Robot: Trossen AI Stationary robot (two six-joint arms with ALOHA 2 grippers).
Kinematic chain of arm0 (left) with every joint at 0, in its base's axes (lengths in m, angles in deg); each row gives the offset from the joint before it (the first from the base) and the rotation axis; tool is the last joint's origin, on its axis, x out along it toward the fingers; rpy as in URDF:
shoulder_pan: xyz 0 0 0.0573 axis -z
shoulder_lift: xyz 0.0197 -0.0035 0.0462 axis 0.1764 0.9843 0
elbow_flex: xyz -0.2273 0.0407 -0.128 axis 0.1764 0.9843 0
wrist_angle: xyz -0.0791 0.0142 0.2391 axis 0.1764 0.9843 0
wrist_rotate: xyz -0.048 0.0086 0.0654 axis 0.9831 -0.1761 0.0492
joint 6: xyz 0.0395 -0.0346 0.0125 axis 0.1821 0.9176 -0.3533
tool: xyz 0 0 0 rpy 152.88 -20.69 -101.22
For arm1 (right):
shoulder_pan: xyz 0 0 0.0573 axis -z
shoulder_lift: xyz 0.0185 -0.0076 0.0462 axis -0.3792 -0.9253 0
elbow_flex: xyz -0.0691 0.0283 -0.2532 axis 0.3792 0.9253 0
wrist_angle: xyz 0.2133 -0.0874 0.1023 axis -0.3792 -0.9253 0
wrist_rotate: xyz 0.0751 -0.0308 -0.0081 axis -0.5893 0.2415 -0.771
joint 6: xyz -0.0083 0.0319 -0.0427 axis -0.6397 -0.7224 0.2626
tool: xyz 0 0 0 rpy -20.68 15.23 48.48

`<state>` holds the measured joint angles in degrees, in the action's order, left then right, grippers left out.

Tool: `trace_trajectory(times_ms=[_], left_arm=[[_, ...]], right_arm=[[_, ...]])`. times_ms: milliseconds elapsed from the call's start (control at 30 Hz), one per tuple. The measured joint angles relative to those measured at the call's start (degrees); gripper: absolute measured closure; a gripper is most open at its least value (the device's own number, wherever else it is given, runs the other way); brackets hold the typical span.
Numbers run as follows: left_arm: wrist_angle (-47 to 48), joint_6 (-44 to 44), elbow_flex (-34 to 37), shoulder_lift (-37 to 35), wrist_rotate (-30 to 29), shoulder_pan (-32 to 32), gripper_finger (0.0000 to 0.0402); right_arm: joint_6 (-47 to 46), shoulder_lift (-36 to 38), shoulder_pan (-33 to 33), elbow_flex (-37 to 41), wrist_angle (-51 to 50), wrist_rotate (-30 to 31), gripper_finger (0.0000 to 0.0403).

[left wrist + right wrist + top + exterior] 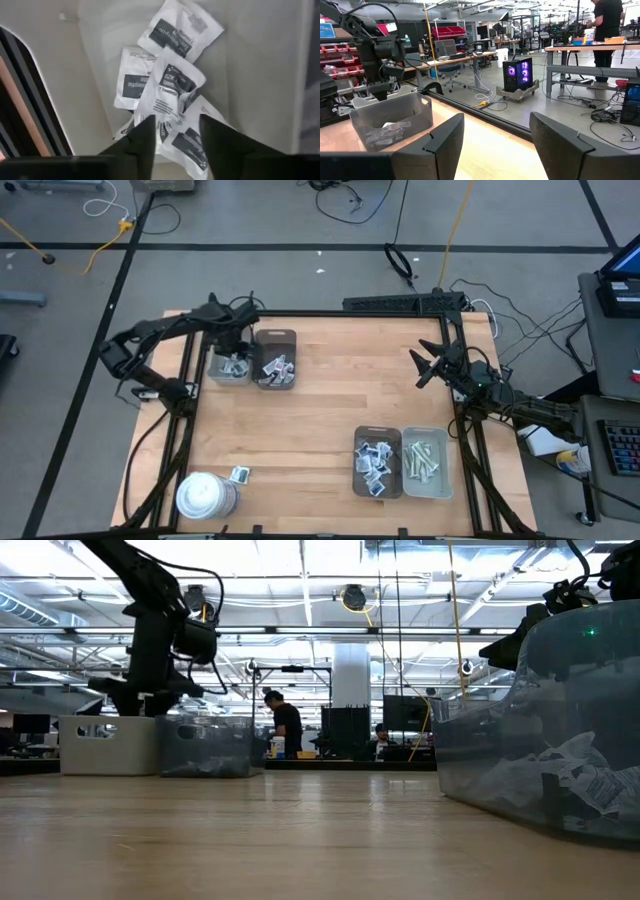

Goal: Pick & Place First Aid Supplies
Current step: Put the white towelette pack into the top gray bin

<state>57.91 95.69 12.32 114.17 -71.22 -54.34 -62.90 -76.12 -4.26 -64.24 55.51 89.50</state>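
My left gripper (232,348) points straight down into the light tray (213,372) at the table's far left. Its fingers stand open (177,120) just above several white packets with dark print. The lower end of one crumpled packet (172,82) shows in the gap between the fingers, and the packet lies on the others (131,85). My right gripper (425,365) waits open and level at the right side, holding nothing (495,130). One loose packet (240,474) lies on the table near the front left.
A darker tray (291,337) with packets stands right of the light one. Near the front right stand a tray of packets (357,470) and a tray of pale strips (447,470). A white cylinder (205,495) stands at the front left. The table's middle is bare wood.
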Motion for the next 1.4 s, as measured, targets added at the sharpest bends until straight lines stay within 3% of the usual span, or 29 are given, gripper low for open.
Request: trace_trajectory(times_ms=[233,567,833,1067,1400], left_arm=[[0.93,-4.70,-0.02,-5.09,5.48,1.42,0.0195],[10.97,-13.01,-0.04,-9.76,11.67,8.06,0.0190],[17.80,-12.85,-0.04,-12.43,12.92,13.67,0.0190],[17.84,-6.92,-0.04,-12.87,11.96,19.41,0.0190],[11.89,7.53,-0.07,-11.08,14.01,37.98,0.0190]], right_arm=[[-0.01,0.00,0.00,0.01,0.00,0.00,0.0183],[0.00,0.02,0.00,0.02,0.00,0.00,0.0183],[0.00,0.02,0.00,0.00,0.00,0.00,0.0181],[-0.01,0.02,-0.01,0.00,0.00,0.00,0.0182],[-0.02,0.02,-0.02,0.01,0.00,0.00,0.0182]])
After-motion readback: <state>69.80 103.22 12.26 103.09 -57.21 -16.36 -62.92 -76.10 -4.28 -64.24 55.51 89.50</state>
